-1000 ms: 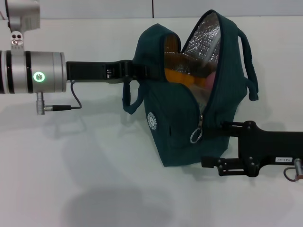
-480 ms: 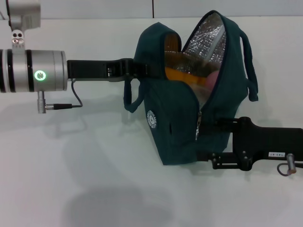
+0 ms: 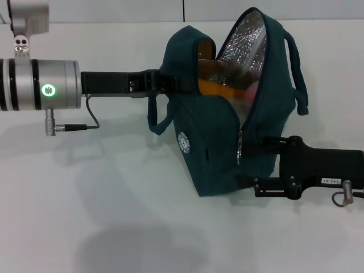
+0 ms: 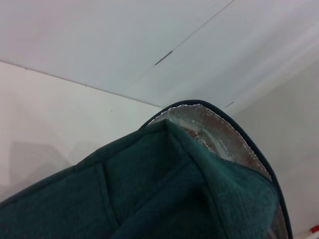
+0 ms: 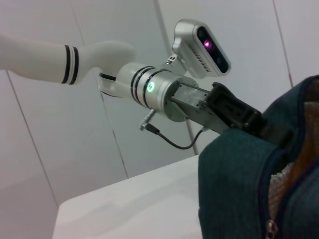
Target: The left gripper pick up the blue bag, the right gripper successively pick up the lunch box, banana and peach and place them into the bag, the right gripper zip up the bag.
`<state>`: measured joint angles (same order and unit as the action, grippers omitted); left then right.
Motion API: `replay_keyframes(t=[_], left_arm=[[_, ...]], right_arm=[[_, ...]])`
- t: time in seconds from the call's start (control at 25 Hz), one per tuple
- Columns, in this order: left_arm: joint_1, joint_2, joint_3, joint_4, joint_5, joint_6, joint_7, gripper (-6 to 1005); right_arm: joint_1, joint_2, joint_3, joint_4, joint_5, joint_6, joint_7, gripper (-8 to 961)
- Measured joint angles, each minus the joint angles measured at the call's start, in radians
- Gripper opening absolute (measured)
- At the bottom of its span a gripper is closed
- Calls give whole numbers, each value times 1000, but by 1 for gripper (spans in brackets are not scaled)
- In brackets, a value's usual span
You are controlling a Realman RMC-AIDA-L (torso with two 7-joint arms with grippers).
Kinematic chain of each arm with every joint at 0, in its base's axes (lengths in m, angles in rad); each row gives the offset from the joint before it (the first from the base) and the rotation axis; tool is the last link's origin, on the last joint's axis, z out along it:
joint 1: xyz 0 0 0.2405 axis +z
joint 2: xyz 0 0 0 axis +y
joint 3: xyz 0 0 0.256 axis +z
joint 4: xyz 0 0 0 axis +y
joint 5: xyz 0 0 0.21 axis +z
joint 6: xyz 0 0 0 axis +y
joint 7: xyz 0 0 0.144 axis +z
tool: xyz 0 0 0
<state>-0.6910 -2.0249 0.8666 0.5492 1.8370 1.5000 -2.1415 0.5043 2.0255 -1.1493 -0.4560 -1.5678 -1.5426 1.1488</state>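
The blue bag [image 3: 216, 142] stands open on the white table, its foil lining [image 3: 244, 42] showing. My left gripper [image 3: 161, 83] is shut on the bag's rim by one handle. Inside lie the yellow-orange banana [image 3: 219, 89] and the pink peach [image 3: 253, 92]. The lunch box is hidden. My right gripper [image 3: 245, 162] is open against the bag's front side, and the metal zip pull [image 3: 239, 152] hangs just left of its fingers. The left wrist view shows the bag's fabric [image 4: 149, 194] and foil edge [image 4: 209, 124]. The right wrist view shows the left gripper [image 5: 244, 117] at the bag [image 5: 234, 169].
The white table [image 3: 114, 216] stretches in front of and to the left of the bag. A white wall [image 3: 114, 8] rises behind it. The left arm's silver wrist [image 3: 40, 85], with its green light and dangling cable, reaches in from the left.
My right gripper has moved left and a little up, until its fingers reach the bag beside the zip. The ring pull now hangs edge-on. The left arm holds still.
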Motion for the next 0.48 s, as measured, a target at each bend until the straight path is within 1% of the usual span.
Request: replay_keyframes(t=[0.28,0.48], left_arm=[[-2,0,0,0,-1,0,0,76],[3,0,0,0,-1,0,0,78]], right_arm=[[9,2,-31,4,18,-16,0,735],[-2,-2,-22,3,30,-8,-3,735]])
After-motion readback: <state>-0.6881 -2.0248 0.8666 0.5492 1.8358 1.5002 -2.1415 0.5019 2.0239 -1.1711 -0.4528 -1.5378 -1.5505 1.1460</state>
